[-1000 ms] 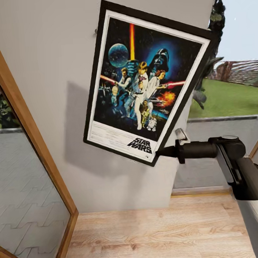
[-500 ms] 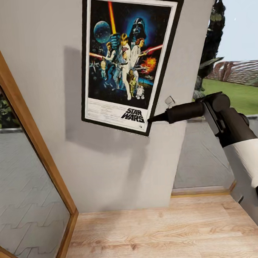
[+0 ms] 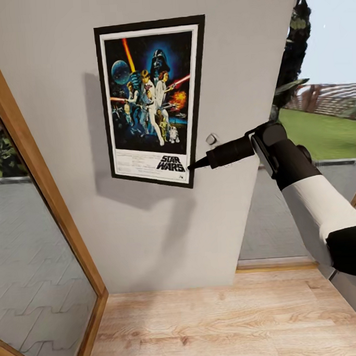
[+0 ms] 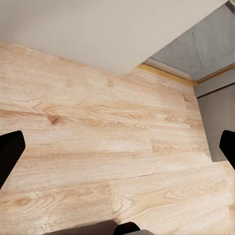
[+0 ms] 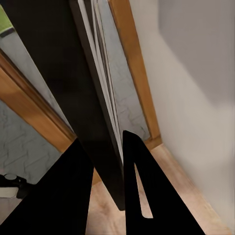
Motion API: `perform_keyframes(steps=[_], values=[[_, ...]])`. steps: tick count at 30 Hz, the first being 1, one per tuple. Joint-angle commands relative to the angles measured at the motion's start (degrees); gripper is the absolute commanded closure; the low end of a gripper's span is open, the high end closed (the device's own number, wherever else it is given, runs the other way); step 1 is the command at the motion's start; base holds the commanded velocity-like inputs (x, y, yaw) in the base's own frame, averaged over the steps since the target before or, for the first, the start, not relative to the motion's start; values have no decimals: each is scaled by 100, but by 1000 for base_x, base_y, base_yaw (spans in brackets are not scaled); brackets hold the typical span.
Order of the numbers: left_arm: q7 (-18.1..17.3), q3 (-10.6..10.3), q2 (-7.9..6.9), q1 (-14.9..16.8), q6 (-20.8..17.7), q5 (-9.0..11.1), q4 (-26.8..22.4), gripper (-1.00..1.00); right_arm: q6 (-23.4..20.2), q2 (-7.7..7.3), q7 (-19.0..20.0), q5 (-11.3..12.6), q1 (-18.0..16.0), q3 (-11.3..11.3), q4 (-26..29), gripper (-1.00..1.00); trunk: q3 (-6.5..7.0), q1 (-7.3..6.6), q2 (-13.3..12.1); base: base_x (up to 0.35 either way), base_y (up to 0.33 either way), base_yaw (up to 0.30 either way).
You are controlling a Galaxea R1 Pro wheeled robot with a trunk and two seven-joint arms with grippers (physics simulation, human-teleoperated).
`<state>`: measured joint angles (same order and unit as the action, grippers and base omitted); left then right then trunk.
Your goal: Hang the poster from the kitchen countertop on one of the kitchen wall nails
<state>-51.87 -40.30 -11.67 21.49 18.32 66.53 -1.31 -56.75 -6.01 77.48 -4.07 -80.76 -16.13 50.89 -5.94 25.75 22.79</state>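
Note:
The Star Wars poster (image 3: 150,98) hangs nearly upright in front of the pale grey wall (image 3: 57,59), its black frame and white border fully in sight. My right gripper (image 3: 190,167) is shut on the poster's lower right corner, the arm reaching in from the right. In the right wrist view the poster's dark edge (image 5: 100,122) runs between the two black fingers (image 5: 134,181). My left gripper (image 4: 117,147) hangs low over the pale wood floor, its fingertips (image 4: 10,152) far apart with nothing between them. No wall nail can be made out.
A wood-framed glass door (image 3: 36,169) stands at the left. To the right of the wall, a glass pane looks out on a lawn (image 3: 322,134) and trees. Pale wood floor (image 3: 217,322) lies below, with a grey cabinet side (image 4: 218,122) in the left wrist view.
My right arm has carried the poster left and towards the wall, turning it from a strong tilt to nearly upright. The left gripper has stayed where it was.

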Motion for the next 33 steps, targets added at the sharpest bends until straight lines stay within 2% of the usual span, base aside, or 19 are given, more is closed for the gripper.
perform_keyframes(steps=[1,33], values=[[-9,-48,-1,4,32,37,0,-100,-55,21,52,-65,-59,-4,-25,100,-13,4,12,0,0,0],[-8,-48,-1,4,32,36,0,-100,-38,54,109,-78,-150,-4,51,100,-13,4,12,0,0,0]])
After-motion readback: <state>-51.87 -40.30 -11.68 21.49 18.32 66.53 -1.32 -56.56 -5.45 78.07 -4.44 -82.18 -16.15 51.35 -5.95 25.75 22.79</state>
